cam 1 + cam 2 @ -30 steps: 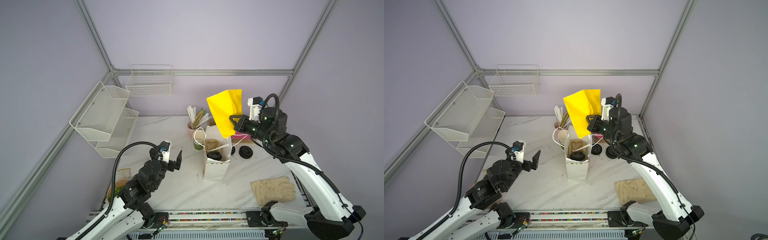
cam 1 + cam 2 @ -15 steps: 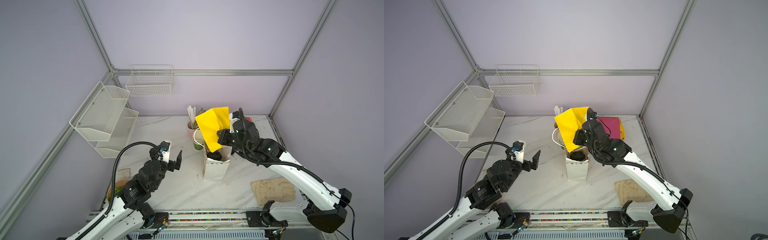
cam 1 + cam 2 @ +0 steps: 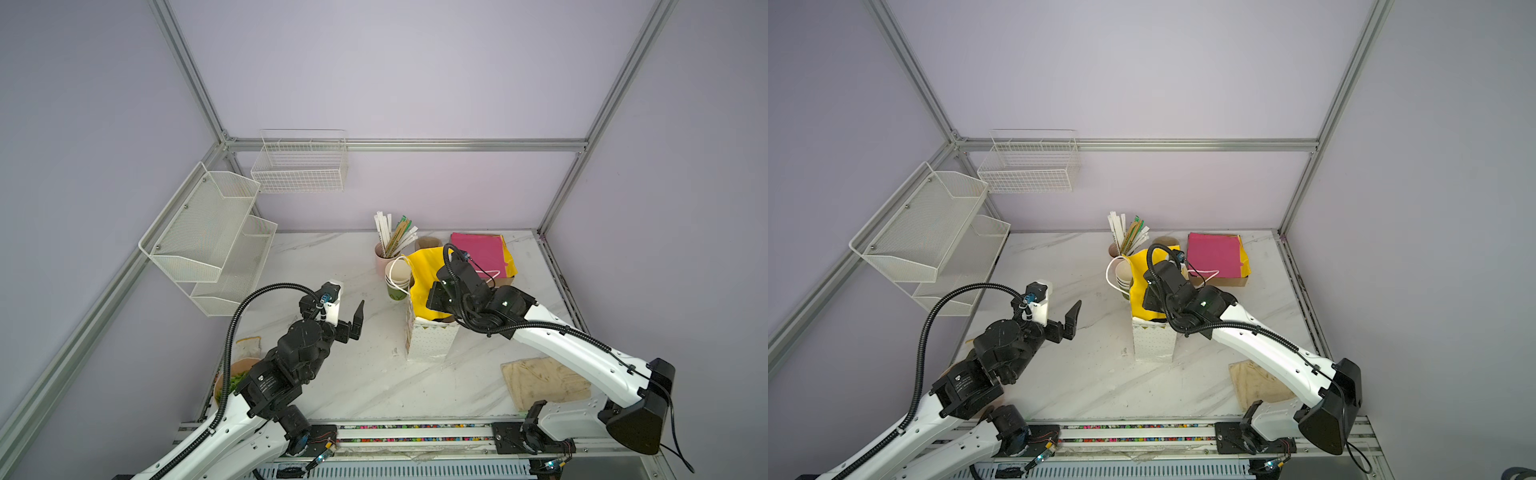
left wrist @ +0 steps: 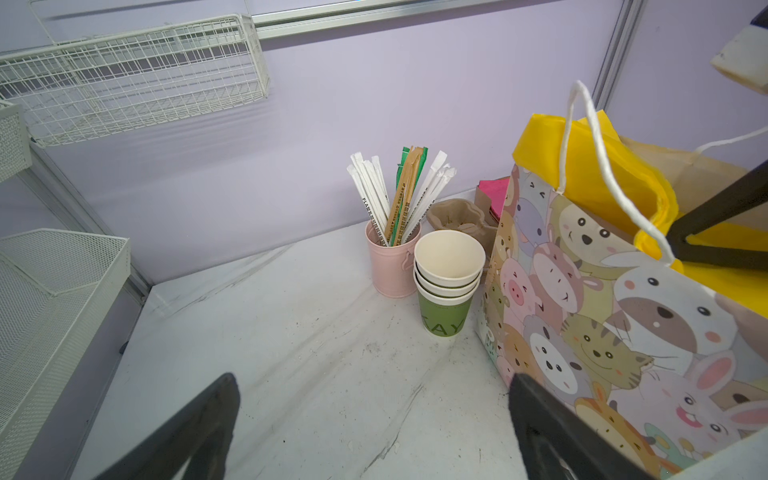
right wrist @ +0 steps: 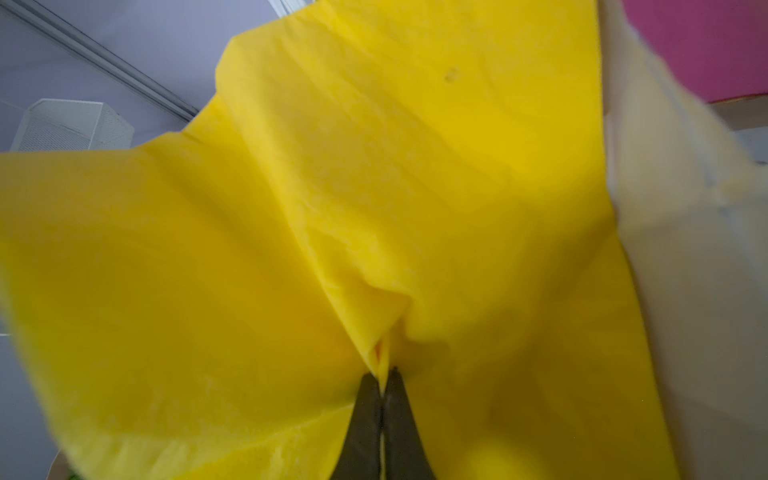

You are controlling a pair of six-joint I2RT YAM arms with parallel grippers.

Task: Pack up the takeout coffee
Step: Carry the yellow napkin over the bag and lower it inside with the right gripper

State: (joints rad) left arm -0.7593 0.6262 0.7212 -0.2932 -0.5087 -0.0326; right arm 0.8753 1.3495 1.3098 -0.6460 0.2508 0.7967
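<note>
Pinching a fold of yellow tissue sheet (image 5: 374,187) between pressed-together fingers of right gripper (image 5: 381,376), at mouth of paper bag (image 3: 430,343).
Holding left gripper (image 4: 372,380) spread wide above table (image 3: 353,374), just beside bag; takeout coffee hidden, position cannot be told.

Bag (image 3: 430,343) interior hidden under yellow tissue (image 3: 422,274); right wrist view blurred toward edges.

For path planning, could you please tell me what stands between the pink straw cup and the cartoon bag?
A nested stack of green cups stands between the pink straw cup and the cartoon bag, per the left wrist view.
</note>
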